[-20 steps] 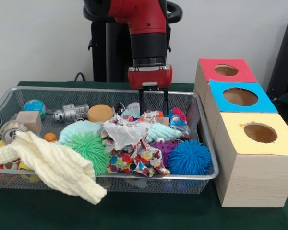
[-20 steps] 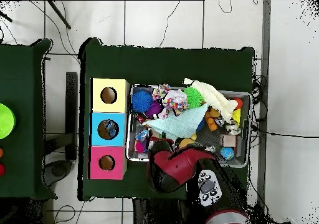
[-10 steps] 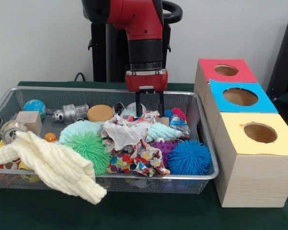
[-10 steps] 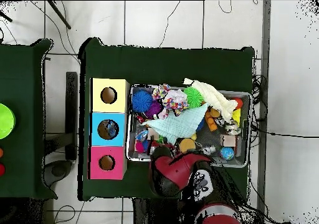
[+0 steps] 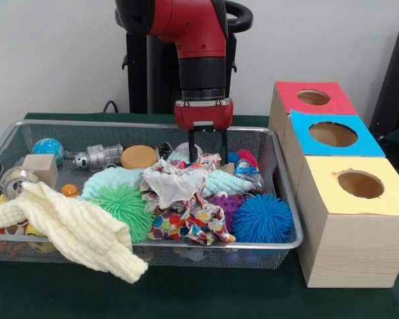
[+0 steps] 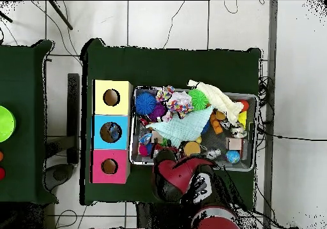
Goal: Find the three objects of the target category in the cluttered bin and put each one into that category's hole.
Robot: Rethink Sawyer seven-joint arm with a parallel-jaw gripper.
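A crinkly plastic piece (image 5: 247, 171) lies just left of my end effector (image 5: 207, 157), which hangs open and, I think, empty. I should slide left, drop straight, pinch gently, then go to the blue hole (image 5: 332, 133).

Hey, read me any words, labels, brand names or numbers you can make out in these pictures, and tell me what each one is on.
None can be read.
The crinkly plastic piece by the basket's left wall has blue and white marks: too blurred to read.
The patterned cloth shows only coloured shapes, no letters.
The red, blue and yellow panels are plain.
The gripper carries no readable label.
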